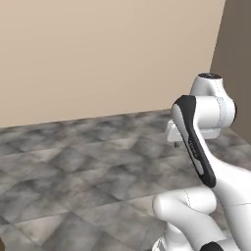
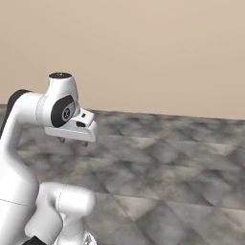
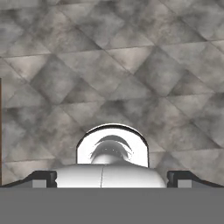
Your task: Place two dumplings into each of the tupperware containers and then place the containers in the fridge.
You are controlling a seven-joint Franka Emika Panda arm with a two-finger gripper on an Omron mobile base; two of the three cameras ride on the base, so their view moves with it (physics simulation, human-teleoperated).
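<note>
Dumplings, likely soft and light, want a gentle pinch across the middle; we cannot place them, our gripper (image 2: 72, 141) spread empty at centre left above grey floor (image 2: 182, 158)

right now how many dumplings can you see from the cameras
0. The base views take in grey tiled floor, a beige wall and the open gripper, which holds nothing. Any dumplings must lie outside these pictures.
</note>
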